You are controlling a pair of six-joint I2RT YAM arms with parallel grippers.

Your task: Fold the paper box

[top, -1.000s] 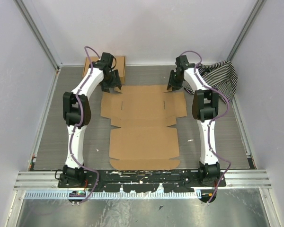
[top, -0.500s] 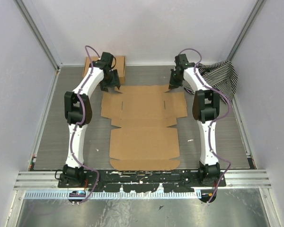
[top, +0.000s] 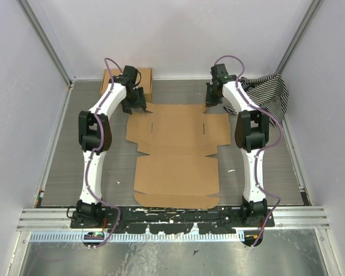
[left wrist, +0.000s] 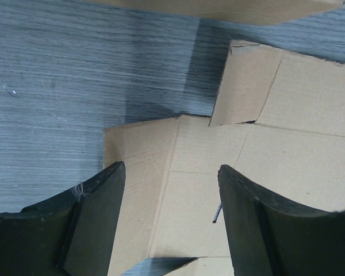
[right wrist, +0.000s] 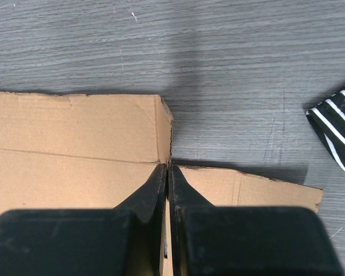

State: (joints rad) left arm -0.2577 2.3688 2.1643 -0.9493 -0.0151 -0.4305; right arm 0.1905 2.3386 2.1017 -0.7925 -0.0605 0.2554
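The paper box (top: 175,155) lies unfolded and flat in the middle of the grey table (top: 69,149). Its widest panel is at the far end, and narrower panels step toward the near edge between the two arms. The left gripper (top: 135,106) hangs over the far left corner of the sheet, just in front of a small box (top: 146,77) that stands against the far wall. In the left wrist view the left gripper (left wrist: 169,224) has its fingers (left wrist: 95,224) spread well apart. They straddle a side flap of the paper box (left wrist: 310,155) without closing on anything, and grey table shows to the left of the flap. The right gripper (top: 210,103) is at the far right corner of the sheet, with a striped cloth (top: 270,92) bunched to its right in the far right corner of the table. In the right wrist view the right gripper (right wrist: 168,169) has its fingers (right wrist: 149,195) drawn together, leaving only a hairline between them. Their tips sit at the cut where the far panel of the paper box (right wrist: 75,132) meets the right side flap. The panel's corner beside the tips stands slightly raised, showing its cut edge. I cannot tell whether any cardboard is nipped between the tips. A bit of the striped cloth (right wrist: 333,138) shows at the right edge of that view, apart from the cardboard.
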